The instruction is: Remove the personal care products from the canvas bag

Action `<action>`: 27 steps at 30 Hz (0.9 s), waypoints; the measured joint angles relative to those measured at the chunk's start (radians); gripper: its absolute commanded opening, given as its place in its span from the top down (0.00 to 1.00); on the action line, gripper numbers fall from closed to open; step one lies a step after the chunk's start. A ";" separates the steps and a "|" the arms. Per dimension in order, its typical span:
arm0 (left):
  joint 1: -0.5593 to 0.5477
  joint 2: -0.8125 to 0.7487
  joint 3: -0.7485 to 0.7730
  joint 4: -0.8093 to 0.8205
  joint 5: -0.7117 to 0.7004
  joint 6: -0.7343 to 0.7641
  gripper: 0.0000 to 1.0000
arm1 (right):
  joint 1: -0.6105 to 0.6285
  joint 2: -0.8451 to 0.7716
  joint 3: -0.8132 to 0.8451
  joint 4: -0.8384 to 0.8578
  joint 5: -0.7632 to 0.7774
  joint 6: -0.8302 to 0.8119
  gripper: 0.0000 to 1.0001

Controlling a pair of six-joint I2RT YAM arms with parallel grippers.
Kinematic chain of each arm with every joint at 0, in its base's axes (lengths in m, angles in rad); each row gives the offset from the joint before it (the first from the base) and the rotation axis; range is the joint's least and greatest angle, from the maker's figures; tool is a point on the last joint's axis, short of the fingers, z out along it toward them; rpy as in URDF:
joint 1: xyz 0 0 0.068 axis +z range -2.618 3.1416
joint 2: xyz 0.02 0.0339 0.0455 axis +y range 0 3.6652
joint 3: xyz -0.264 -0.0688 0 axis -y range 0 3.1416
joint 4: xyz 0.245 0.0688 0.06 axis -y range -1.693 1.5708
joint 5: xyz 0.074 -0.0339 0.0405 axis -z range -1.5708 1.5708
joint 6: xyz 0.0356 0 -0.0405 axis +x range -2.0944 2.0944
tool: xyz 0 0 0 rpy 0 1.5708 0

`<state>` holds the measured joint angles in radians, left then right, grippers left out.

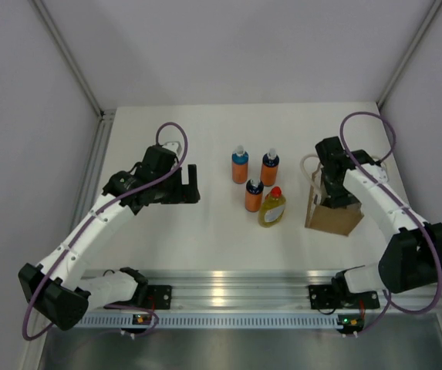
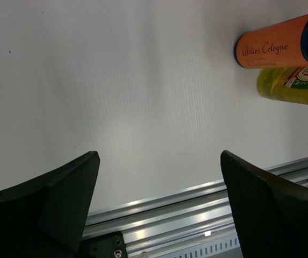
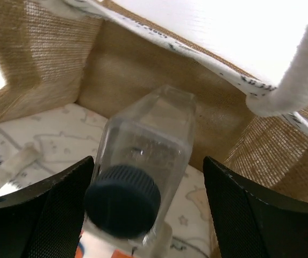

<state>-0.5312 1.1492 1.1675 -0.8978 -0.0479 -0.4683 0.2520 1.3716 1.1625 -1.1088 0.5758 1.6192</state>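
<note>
The left arm's black fingers (image 2: 51, 199) spread wide, empty, over the white bench (image 2: 116, 80). Three orange bottles (image 1: 240, 168) and a rounded yellow bottle (image 1: 272, 208) stand mid-bench. Inside the tan canvas bag (image 1: 332, 219), the right arm's fingers (image 3: 250, 215) stand apart, flanking a clear squarish dark-capped bottle (image 3: 154, 140).

We see a white table (image 1: 205, 239) with an aluminium rail (image 1: 236, 287) along its near edge. Grey walls (image 1: 20, 116) enclose it on three sides, joined by metal corner posts (image 1: 70, 58).

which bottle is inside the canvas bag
The clear squarish bottle with the dark cap, down in the canvas bag. The three orange bottles and the yellow bottle stand out on the table.
</note>
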 measured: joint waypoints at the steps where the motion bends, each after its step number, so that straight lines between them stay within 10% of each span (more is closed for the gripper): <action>1: 0.000 0.000 0.000 0.000 -0.002 0.001 0.02 | -0.002 0.007 -0.011 0.009 -0.002 0.002 0.26; 9: 0.000 -0.006 -0.013 0.000 -0.011 0.011 0.02 | -0.016 0.052 -0.065 0.066 -0.005 -0.005 0.34; 22: 0.000 -0.017 -0.014 0.000 -0.024 0.024 0.01 | -0.026 0.066 -0.074 0.107 0.027 -0.083 0.95; 27: 0.000 -0.017 -0.014 0.000 -0.024 0.023 0.01 | -0.026 0.064 -0.074 0.118 0.029 -0.137 1.00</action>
<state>-0.5312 1.1320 1.1538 -0.8974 -0.0723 -0.4450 0.2260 1.4353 1.0885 -0.9909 0.6048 1.4818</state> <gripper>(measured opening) 0.985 0.472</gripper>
